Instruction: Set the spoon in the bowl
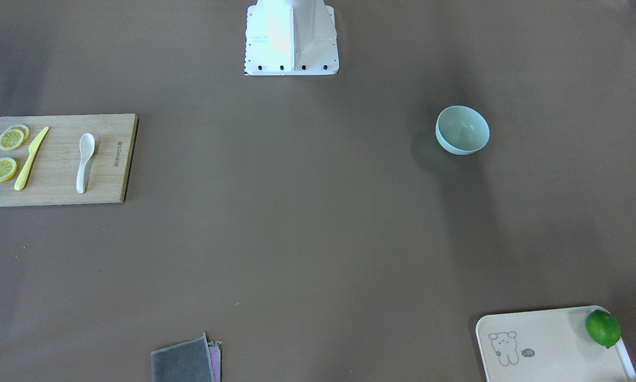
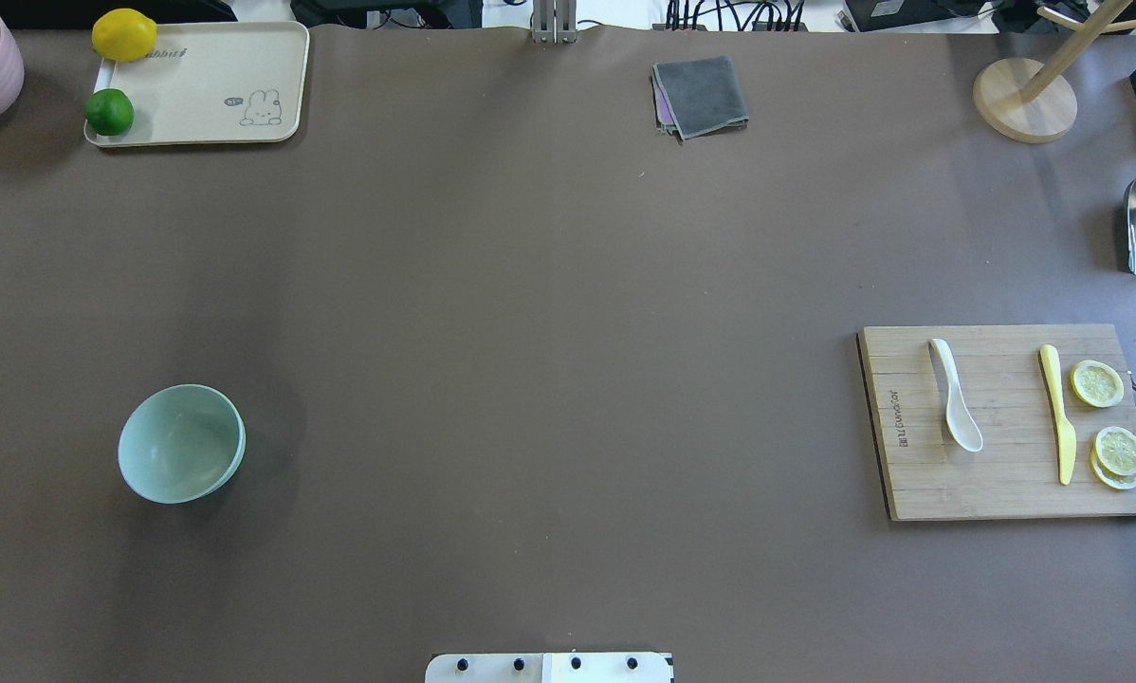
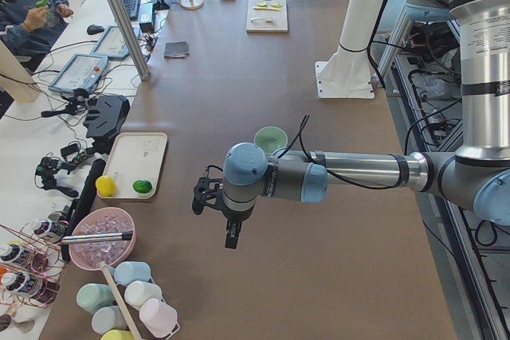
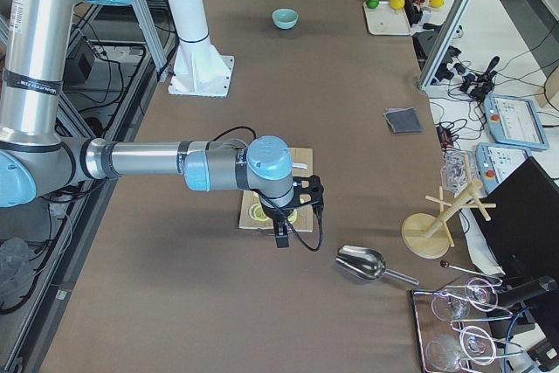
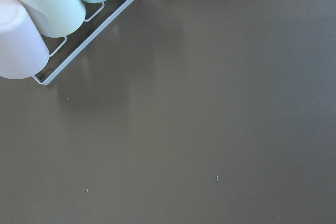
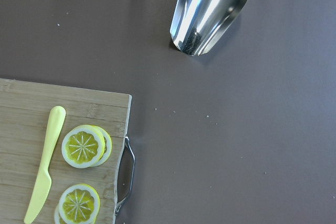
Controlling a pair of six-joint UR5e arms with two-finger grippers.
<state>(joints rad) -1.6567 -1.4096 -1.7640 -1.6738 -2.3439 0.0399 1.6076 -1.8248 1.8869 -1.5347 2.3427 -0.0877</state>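
The white spoon (image 1: 85, 162) lies on a wooden cutting board (image 1: 58, 185), scoop toward the robot; it also shows in the overhead view (image 2: 954, 406). The mint-green bowl (image 2: 181, 443) stands empty and upright on the table's left side, far from the spoon, and shows in the front view (image 1: 462, 130). My left gripper (image 3: 231, 236) hangs above the table past the bowl, near the left end. My right gripper (image 4: 279, 238) hangs above the board's outer end. Both show only in the side views, so I cannot tell whether they are open or shut.
A yellow knife (image 2: 1056, 413) and lemon slices (image 2: 1097, 383) share the board. A metal scoop (image 6: 210, 11) lies beyond it, near a wooden stand (image 2: 1023, 100). A tray (image 2: 208, 95) with a lime and a lemon, a grey cloth (image 2: 701, 95), and upturned cups (image 5: 47, 19) are also on the table.
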